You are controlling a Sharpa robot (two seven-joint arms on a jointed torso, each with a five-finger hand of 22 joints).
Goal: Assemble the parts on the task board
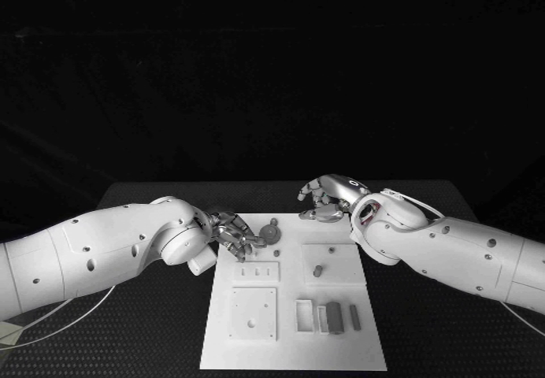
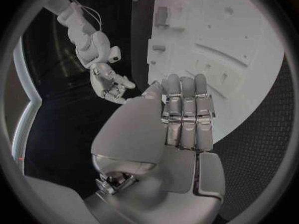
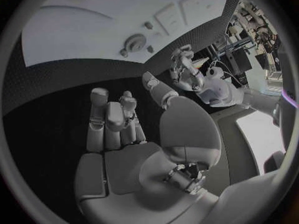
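Observation:
The white task board [image 1: 293,346] lies in the middle of the black table. A round grey part [image 1: 269,234] sits near its far left corner, with a small peg [image 1: 331,250] and another [image 1: 319,271] further right. My left hand [image 1: 233,232] hovers at the board's left edge beside the round part, fingers bent inward side by side [image 2: 184,109], holding nothing. My right hand [image 1: 326,198] hangs over the board's far edge, fingers half bent [image 3: 112,117], nothing in them. The round part [image 3: 134,43] lies apart from my left hand [image 3: 184,67].
On the board's near half lie one white plate, two white frames and two grey blocks [image 1: 333,316] [image 1: 355,315]. Black table [image 1: 454,331] surrounds the board on all sides.

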